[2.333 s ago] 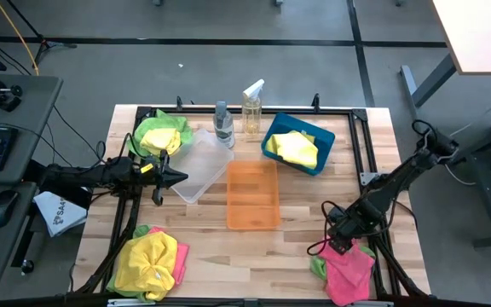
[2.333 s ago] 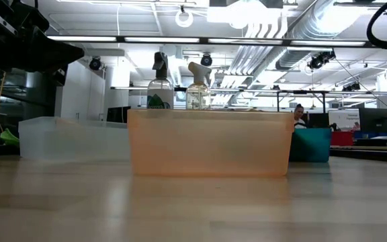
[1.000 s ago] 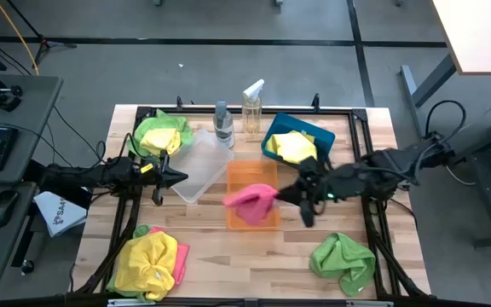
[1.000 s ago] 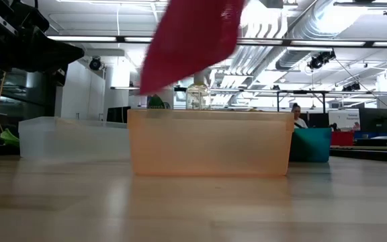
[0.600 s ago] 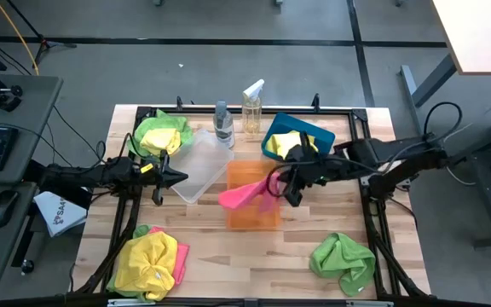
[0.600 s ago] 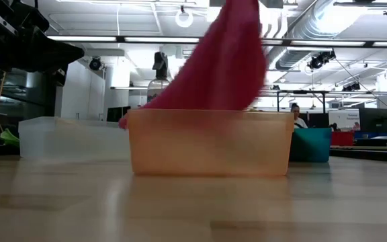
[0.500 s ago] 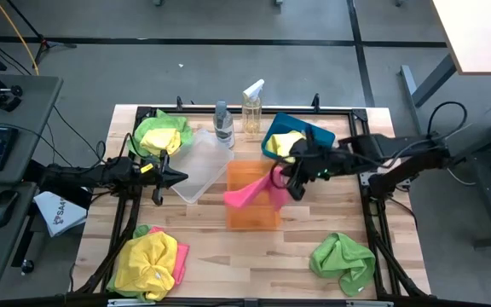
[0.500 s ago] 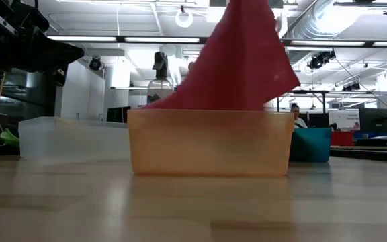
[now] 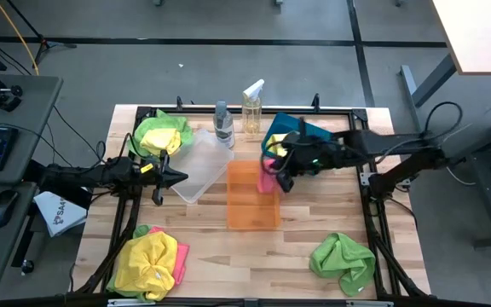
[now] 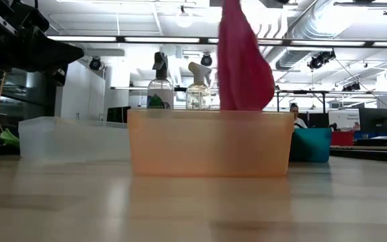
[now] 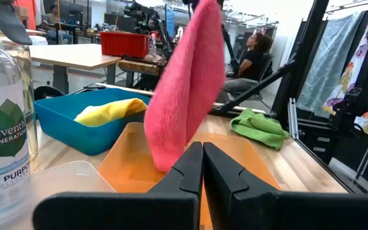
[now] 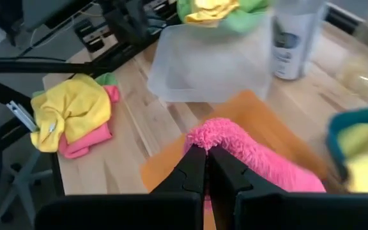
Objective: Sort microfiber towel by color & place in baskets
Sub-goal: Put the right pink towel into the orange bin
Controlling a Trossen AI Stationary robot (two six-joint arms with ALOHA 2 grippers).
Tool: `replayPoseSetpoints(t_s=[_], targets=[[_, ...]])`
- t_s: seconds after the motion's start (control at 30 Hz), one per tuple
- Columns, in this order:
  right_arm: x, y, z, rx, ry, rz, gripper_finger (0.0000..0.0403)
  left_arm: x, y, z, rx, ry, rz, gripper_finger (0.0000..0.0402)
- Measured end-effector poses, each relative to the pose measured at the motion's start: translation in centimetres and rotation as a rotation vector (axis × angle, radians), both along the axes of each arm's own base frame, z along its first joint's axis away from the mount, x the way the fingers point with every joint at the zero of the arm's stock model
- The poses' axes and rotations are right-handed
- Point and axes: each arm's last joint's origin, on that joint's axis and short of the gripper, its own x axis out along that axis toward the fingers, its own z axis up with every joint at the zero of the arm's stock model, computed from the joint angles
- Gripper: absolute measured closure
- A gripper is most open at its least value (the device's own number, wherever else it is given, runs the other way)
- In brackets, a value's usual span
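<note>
A hot pink towel hangs from my right gripper, which is shut on it above the far right part of the orange basket. The teal basket at the far right holds a yellow towel. The clear basket stands left of the orange one. My left gripper hovers shut with nothing in it at the clear basket's left side. More towels lie on the table: a green and yellow heap, a yellow and pink heap, and a green towel. My right gripper pinches the pink towel's upper end between its two fingers, coming in from the table's right and slanting down. The towel hangs below the fingers in a narrow slack fold, and its lower end dips behind the orange basket's wall.
Two spray bottles stand at the far edge behind the baskets. A dark frame rail runs around the tabletop. Bare wood shows near the front edge, between the heap on the left and the green towel.
My right gripper has carried the pink towel over the orange basket toward the table's far edge and a little left. The towel, which trailed out toward the left, has swung in and now hangs straight down below the fingers.
</note>
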Motion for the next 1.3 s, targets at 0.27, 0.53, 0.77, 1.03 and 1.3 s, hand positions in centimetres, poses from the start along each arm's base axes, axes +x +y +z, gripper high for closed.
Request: replayPoseSetpoints(t_s=[0.27,0.53,0.77,1.03,1.3], targets=[[6.3,1.4,-5.5,-0.056,0.071,0.061,0.0403,0.0,0.0,0.0,0.000,0.000,0.001,0.0401],[8.6,1.8,-10.8,-0.081,0.200,0.092,0.0403,0.0,0.0,0.0,0.000,0.000,0.000,0.0401],[9.2,2.3,-13.5,0.047,0.090,0.152,0.0403,0.0,0.0,0.0,0.000,0.000,0.001,0.0401],[7.9,1.7,-14.3,0.032,0.251,0.141,0.0400,0.0,0.0,0.0,0.000,0.000,0.000,0.0401],[7.7,1.9,-12.8,0.041,0.303,0.211,0.0289,0.0,0.0,0.0,0.000,0.000,0.000,0.0401]])
